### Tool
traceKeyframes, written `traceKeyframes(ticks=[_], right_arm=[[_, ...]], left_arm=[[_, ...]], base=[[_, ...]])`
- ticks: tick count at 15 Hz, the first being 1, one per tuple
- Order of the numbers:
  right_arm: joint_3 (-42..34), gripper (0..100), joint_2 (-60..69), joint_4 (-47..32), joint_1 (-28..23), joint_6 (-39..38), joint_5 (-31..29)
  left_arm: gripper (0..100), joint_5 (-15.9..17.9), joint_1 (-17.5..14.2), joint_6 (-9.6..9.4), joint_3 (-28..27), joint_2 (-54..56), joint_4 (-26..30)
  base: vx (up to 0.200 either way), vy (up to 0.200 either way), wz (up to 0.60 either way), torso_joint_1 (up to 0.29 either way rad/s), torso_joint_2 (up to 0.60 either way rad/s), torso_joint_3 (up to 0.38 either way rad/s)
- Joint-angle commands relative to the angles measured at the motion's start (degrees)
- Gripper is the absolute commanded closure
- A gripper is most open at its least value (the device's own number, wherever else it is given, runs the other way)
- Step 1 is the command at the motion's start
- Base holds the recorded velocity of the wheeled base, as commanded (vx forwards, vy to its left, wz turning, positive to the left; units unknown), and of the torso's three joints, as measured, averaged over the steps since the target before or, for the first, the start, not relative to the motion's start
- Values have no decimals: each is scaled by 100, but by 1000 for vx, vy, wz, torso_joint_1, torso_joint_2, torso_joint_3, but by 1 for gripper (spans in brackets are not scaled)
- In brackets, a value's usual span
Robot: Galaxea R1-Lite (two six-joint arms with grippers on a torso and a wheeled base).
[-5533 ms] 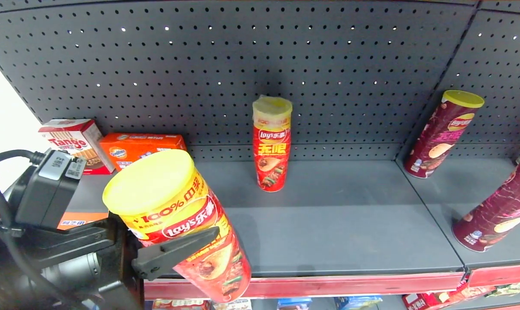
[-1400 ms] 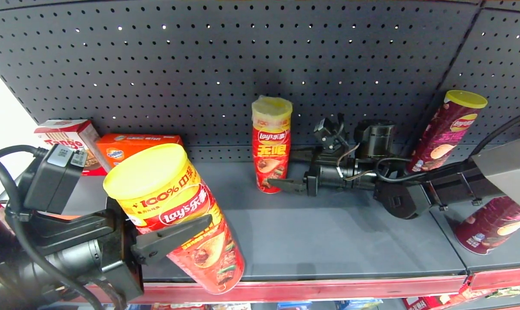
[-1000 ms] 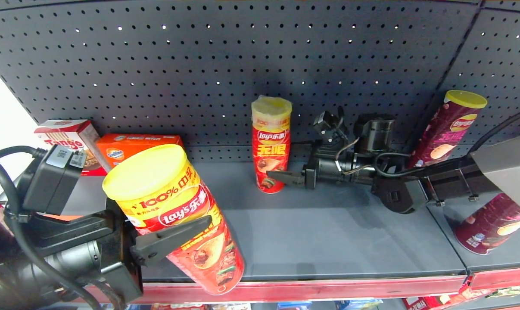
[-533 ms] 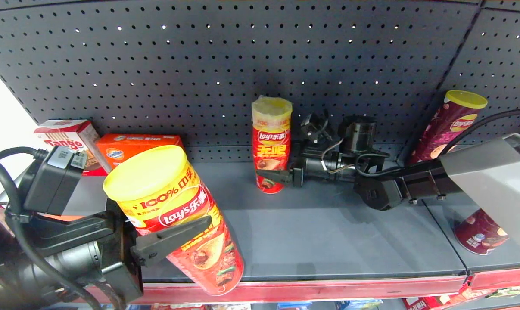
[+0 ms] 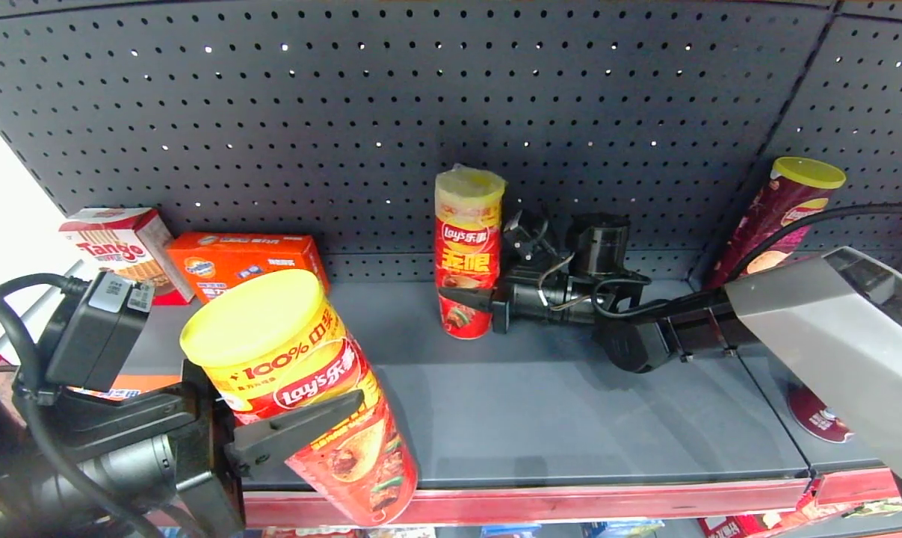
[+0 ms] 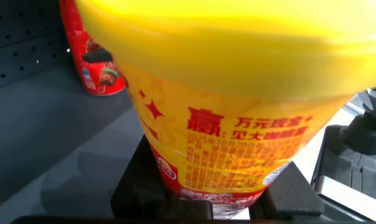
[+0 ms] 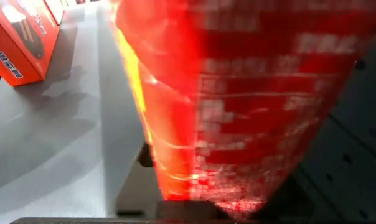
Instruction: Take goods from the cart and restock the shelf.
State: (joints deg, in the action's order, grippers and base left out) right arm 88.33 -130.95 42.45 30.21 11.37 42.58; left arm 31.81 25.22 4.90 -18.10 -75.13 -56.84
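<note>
Head view: my left jaws, at the lower left of the frame, are clamped on the large yellow-lidded can (image 5: 294,373). It is tilted over the red front lip of the shelf (image 5: 570,418) and not yet set down. At centre, my right jaws sit low on either side of the small red can (image 5: 467,246) and look closed on it. It stands near the pegboard (image 5: 421,112). I judge that one can is shelved and one is left to place.

The orange box (image 5: 245,258) and wafer box (image 5: 118,246) lie at left and the maroon can (image 5: 783,209) at right, none blocking the middle.

Left wrist view: the large can (image 6: 238,124) sits between my jaws, with the small red can (image 6: 91,56) at upper left.

Right wrist view: the small red can (image 7: 238,106) is close up, with the orange box (image 7: 17,43) at upper left.
</note>
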Motion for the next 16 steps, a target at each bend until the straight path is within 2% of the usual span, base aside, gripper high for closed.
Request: traceKeyframes(ticks=[1,6,8,9,11,14,16], right_arm=[[-71,100,114,0,-6,5,-4],[-1204,100,1045,326,55,23,84],[-2092,100,1634,624,161,40,92],[-2092,100,1634,624,161,40,92],[-3375,100,2100,1503,293,32,84],[-4272,100,2346,1987,442,32,84],[-4878,100,2364,2409,583,32,92]], left_arm=[[100,1,0,2,9,16,-11],[100,1,0,2,9,16,-2],[100,1,0,2,-18,16,-11],[100,1,0,2,-18,16,-11],[100,-8,-9,11,-44,16,-2],[100,-52,-9,11,-53,7,-2],[100,-16,-202,20,-62,7,-11]], base=[[0,0,0,0,0,0],[0,0,0,0,0,0],[0,0,0,0,0,0],[0,0,0,0,0,0],[0,0,0,0,0,0],[0,0,0,0,0,0],[0,0,0,0,0,0]])
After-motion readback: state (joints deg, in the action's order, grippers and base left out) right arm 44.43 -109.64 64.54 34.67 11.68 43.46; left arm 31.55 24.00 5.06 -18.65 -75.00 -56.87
